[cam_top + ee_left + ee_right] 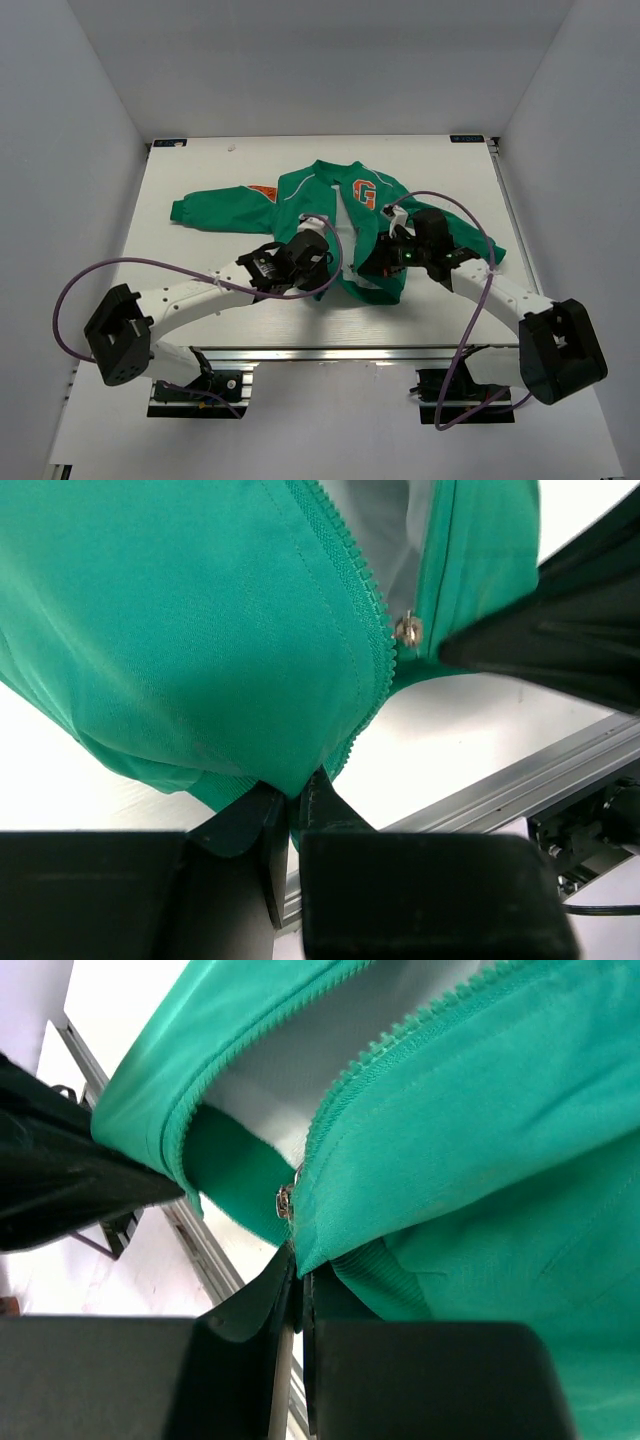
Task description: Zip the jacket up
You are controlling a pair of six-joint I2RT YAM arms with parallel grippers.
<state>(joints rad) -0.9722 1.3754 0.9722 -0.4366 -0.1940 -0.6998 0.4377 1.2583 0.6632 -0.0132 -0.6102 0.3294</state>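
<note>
The green jacket point(330, 200) lies open on the white table, its orange "G" patch point(365, 193) up and its pale lining showing down the middle. My left gripper point(322, 262) is shut on the lower edge of one front panel point(200, 660), pinching the fabric near the hem beside the zipper teeth point(360, 590). My right gripper point(385, 262) is shut on the lower corner of the other front panel point(480, 1130). The metal zipper slider point(286, 1200) hangs just above its fingertips; it also shows in the left wrist view point(408, 629).
The table's aluminium front rail point(330, 352) runs just below the jacket hem. White walls enclose the table on three sides. One sleeve with an orange patch point(262, 191) stretches left. Purple cables point(90, 280) loop from both arms.
</note>
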